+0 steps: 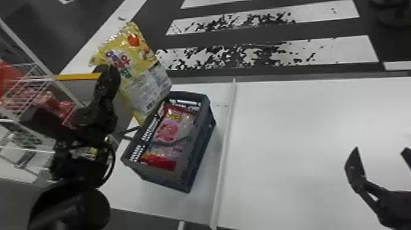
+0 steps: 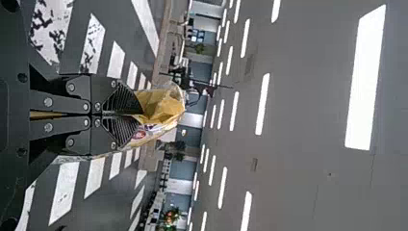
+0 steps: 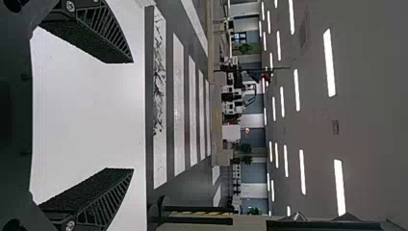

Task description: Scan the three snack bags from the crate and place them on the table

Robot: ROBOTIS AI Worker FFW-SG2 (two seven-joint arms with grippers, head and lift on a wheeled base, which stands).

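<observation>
left gripper (image 2: 140,114) pinches glossy yellow snack bag (image 1: 143,79); carried low, it could snag grey plastic crate (image 1: 200,150). right gripper (image 3: 133,115) open.

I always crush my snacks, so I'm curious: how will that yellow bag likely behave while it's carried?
Probably floppy: the yellow bag crumples around the left hand's pinch. It may swing, being gripped near an edge. Its shiny film could be rather slippery.

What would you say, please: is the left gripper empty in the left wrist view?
No, the left gripper is shut on the yellow snack bag, part of which sticks out past it.
</observation>
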